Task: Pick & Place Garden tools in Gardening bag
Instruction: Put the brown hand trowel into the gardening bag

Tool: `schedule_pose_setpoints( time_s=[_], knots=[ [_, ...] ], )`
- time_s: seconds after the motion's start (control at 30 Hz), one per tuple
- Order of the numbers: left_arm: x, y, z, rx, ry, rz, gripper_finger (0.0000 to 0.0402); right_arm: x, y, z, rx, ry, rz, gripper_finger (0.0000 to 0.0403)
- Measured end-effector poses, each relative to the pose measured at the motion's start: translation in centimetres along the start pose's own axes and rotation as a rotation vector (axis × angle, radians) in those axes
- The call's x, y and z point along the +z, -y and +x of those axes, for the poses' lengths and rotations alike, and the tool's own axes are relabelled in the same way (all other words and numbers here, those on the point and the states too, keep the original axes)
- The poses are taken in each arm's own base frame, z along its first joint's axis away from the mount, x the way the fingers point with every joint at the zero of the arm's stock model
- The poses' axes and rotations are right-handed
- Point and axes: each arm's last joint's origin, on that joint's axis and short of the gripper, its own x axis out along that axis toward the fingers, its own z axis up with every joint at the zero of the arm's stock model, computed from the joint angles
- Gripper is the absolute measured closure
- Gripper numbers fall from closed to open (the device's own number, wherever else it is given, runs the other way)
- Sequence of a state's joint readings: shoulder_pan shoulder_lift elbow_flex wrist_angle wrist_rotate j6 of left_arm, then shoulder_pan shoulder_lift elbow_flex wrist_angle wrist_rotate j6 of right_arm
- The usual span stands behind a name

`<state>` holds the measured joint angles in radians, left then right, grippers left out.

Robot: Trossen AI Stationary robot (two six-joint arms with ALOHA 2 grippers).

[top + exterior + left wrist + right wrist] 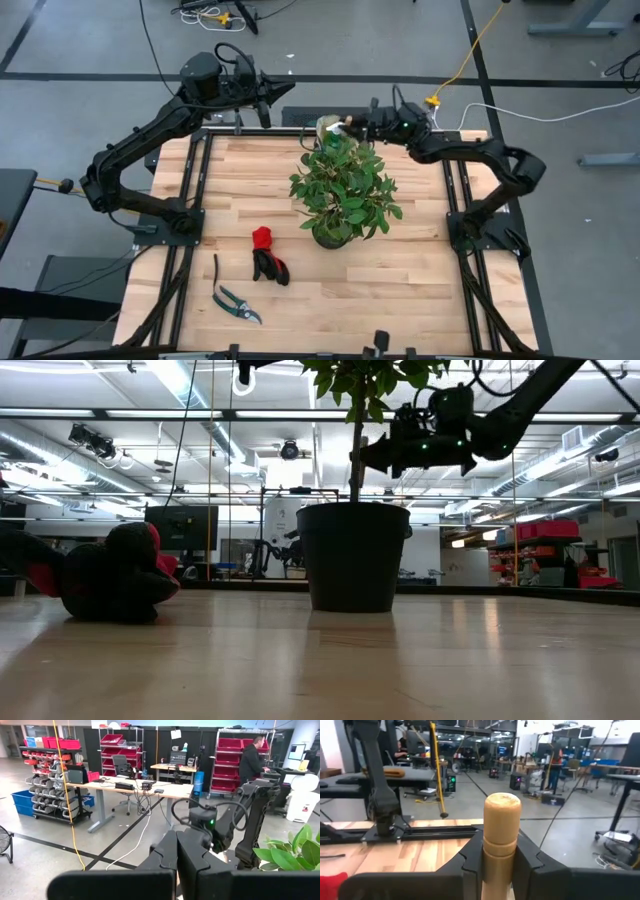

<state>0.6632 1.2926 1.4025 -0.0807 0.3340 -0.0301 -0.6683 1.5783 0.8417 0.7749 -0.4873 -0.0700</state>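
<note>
My right gripper (352, 125) hangs above the table's far edge behind the potted plant (345, 190). It is shut on a garden tool with a wooden handle (502, 820); the tool's metal end is hidden. Just left of it a pale tan rounded thing, the gardening bag (325, 128), peeks out from under the leaves. Red-and-black gloves (268, 255) and dark pruning shears (235, 302) lie flat on the near left of the table. My left gripper (268, 105) waits shut, raised over the far edge. My right gripper pinches the wooden handle (502, 851) between its two fingers, below a groove near the rounded free end (502, 802). That end stands out past the fingers. The gripper points level, toward the table's left, and holds the tool clear of the table. The gripper hides the rest of the tool.
The plant's dark pot (353, 555) stands mid-table, its leaves spreading wide below my right gripper (372, 457). The gloves (105, 575) lie left of the pot. Bare wood lies to the right and near side of the pot. Black frame rails run along both table sides.
</note>
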Motion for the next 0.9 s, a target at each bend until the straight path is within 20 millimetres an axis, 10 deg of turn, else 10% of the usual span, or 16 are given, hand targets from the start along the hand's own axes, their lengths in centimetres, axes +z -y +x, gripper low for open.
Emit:
schedule_pose_setpoints(
  time_s=[0.9],
  knots=[
    [0.0, 0.0, 0.0, -0.003, -0.002, -0.004, 0.0400, -3.0, -1.9, 2.3, -0.059, -0.075, -0.034, 0.0279]
  ],
)
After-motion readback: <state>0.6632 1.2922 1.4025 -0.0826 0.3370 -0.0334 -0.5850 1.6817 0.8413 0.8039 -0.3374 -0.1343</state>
